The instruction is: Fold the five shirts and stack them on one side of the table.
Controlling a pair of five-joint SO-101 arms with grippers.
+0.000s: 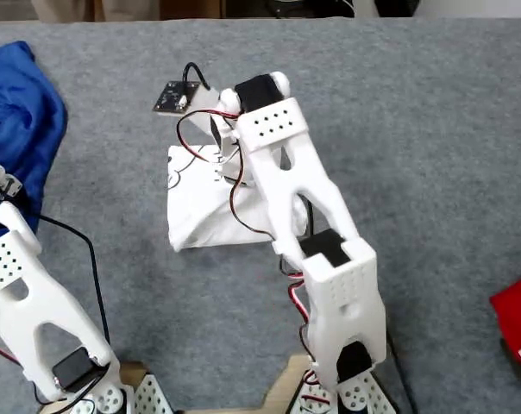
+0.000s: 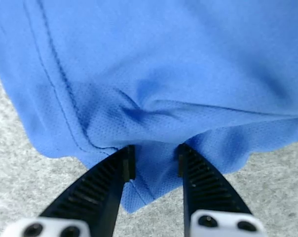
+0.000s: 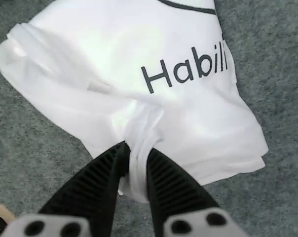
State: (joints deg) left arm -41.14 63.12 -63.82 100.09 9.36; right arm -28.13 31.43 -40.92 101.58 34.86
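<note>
Looks early, as a judgement: no finished stack to point at yet.

White shirt (image 1: 200,203): centre of the high view, slightly left, on the grey table (image 1: 433,129). Already down to a compact rough rectangle, several layers showing at the edges, black lettering on top. Probably needs one more fold or just a move to the stack side.

Right gripper (image 3: 136,160): clamped on a bunched ridge of white fabric at the packet's edge, jaws nearly together with cloth pinched between.

Blue shirt (image 1: 19,112): upper-left edge of the high view, crumpled, not folded. Thin mesh-like knit, stitched hem line, soft creases. Likely to go limp and sag when lifted.

Left gripper (image 2: 156,163): parted, jaws straddling a corner of the blue hem, fabric between them but not squeezed. Reads as poised, not gripping.

Red cloth (image 1: 515,323): right edge, lower part of the high view, well apart from both shirts. Can't tell whether folded, or even whether a shirt.

Left to do on that reading: finish white, fold blue, sort red, fold the rest of the five, then stack on one side.
</note>
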